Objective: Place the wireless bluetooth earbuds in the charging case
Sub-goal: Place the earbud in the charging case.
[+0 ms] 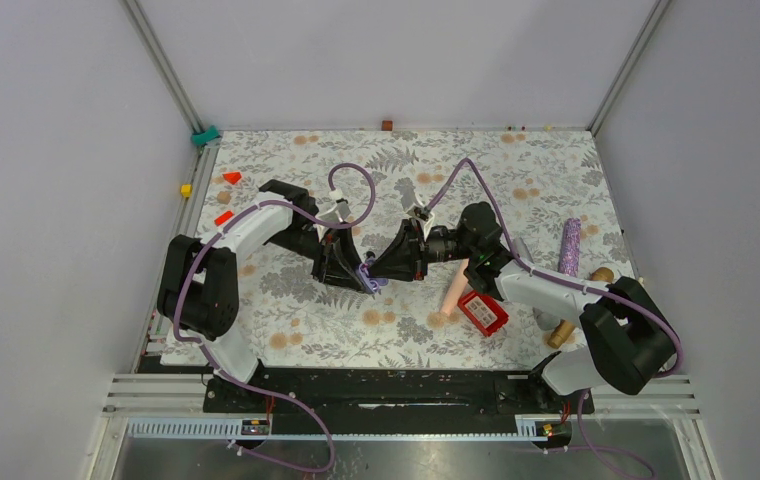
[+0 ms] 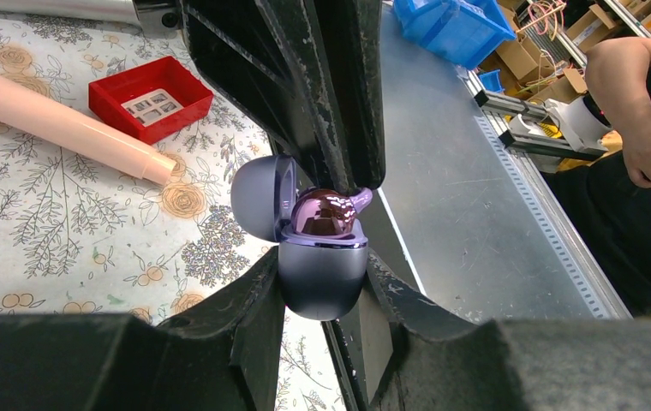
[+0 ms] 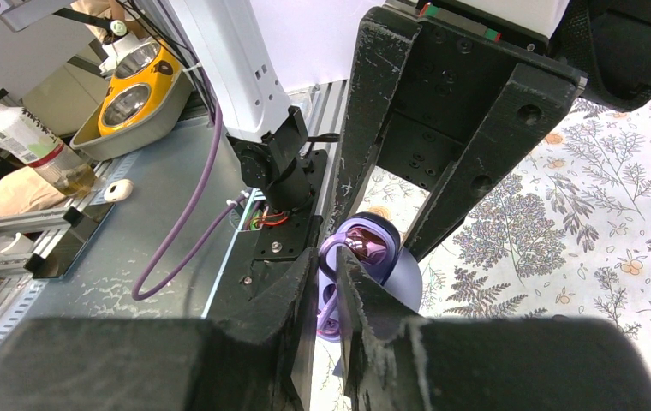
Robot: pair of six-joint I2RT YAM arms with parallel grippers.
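Observation:
The charging case (image 2: 322, 278) is a lavender-grey oval with its lid (image 2: 256, 197) open, not black. My left gripper (image 2: 324, 272) is shut on its lower half and holds it above the table. A glossy purple earbud (image 2: 322, 212) sits in the case's top opening. My right gripper (image 3: 332, 264) is nearly closed, pinching the earbud's lavender tip (image 2: 361, 199) from the side. In the right wrist view the earbud (image 3: 367, 251) and case (image 3: 401, 281) show just past my fingertips. In the top view both grippers meet at the case (image 1: 373, 278). I see no second earbud.
A pink cylinder (image 1: 453, 283) and a red box (image 1: 482, 312) lie right of the grippers. A glittery purple cylinder (image 1: 569, 247) and wooden pieces (image 1: 559, 335) are at the far right. Red blocks (image 1: 231, 177) and a yellow block (image 1: 185, 189) sit at the left.

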